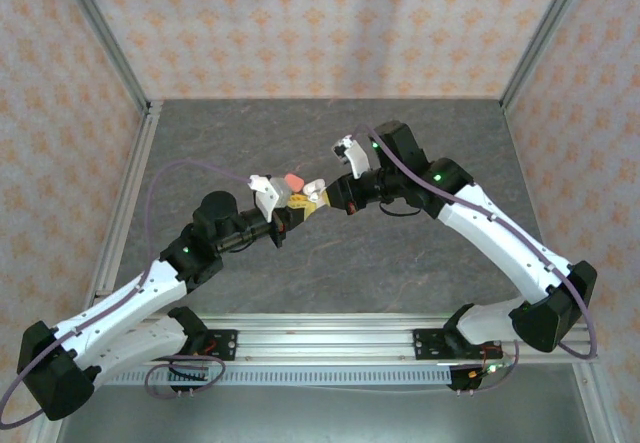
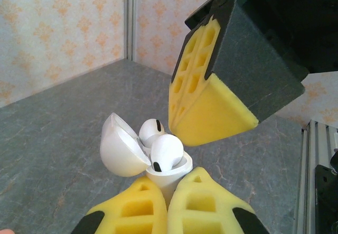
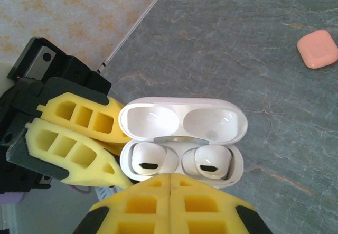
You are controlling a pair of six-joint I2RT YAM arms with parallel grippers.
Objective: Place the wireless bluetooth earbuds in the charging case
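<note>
The white charging case (image 3: 182, 119) is held above the table with its lid (image 2: 119, 149) swung open. Two white earbuds (image 3: 150, 160) (image 3: 211, 162) sit in its sockets, black vents facing out. My left gripper (image 2: 171, 177) is shut on the case's lower body, its yellow fingers (image 3: 74, 139) clamping the case's left end in the right wrist view. My right gripper (image 3: 170, 177) is shut with nothing between its pads. Its tips are at the case's front rim, just below the earbuds. In the top view the two grippers (image 1: 297, 208) (image 1: 318, 195) meet at mid-table.
A coral-pink closed case (image 3: 317, 49) lies on the grey table (image 3: 253, 22) beyond the white case, also in the top view as the pink case (image 1: 293, 180). Patterned walls and aluminium frame posts (image 2: 128, 20) enclose the table.
</note>
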